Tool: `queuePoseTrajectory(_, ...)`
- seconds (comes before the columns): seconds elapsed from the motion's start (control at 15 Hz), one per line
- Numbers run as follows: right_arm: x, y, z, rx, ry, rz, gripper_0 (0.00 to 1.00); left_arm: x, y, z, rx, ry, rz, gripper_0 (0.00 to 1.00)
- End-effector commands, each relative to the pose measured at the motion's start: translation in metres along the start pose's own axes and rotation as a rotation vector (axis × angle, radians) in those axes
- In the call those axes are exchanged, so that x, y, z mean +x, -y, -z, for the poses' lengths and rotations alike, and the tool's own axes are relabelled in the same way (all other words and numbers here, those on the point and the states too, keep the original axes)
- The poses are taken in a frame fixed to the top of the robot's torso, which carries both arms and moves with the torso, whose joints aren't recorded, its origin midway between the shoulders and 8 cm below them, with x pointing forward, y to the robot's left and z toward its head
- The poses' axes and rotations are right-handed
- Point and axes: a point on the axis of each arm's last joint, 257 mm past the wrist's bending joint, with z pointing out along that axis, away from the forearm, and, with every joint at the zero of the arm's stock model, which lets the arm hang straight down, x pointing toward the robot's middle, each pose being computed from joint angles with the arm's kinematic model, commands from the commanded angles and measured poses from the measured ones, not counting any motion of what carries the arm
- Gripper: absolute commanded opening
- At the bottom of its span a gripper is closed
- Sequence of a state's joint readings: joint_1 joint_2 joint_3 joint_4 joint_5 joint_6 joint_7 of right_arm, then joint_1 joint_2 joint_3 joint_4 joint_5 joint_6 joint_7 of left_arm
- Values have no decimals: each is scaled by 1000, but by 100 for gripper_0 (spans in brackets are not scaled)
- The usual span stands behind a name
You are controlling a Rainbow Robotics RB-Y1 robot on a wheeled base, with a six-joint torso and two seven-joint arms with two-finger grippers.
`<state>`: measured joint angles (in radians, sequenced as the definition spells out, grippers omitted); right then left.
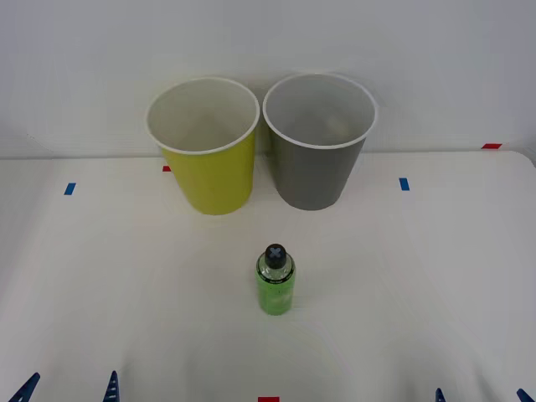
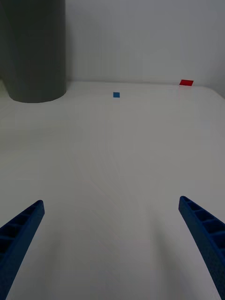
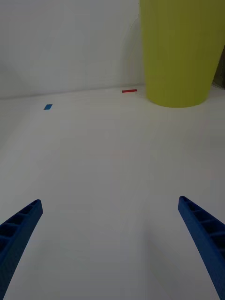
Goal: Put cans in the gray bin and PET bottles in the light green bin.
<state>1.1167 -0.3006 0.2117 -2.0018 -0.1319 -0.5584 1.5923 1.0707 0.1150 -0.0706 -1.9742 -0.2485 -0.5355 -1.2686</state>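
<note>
On the white tabletop [image 1: 435, 276], a small clear plastic bottle with green label [image 1: 275, 285] stands upright before the lime round bin [image 1: 205, 163] and dark gray round bin [image 1: 316, 159]; left pincer [image 1: 71, 392] and right pincer [image 1: 481, 396] spread apart, empty.

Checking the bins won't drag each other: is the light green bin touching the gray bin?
Cannot tell. In the front view the light green bin and gray bin nearly meet at their white rims, with no plain gap or contact.

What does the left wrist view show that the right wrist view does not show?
Left wrist view alone: the green bin, a red strip of tape and the open left gripper. Right wrist view alone: the gray bin in plain view, a red tape square and the open right gripper. Both: the white table, with a blue tape mark on it in each.
</note>
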Motion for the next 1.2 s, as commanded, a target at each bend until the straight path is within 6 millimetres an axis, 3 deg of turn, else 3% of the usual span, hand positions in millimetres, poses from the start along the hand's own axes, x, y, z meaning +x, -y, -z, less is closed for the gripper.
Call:
queuePoseTrajectory(0.07, 0, 0, 0, 0, 0, 0, 100, 0, 0, 0, 0, 0, 0, 100)
queuePoseTrajectory(1.2, 0, 0, 0, 0, 0, 0, 100, 0, 0, 0, 0, 0, 0, 100)
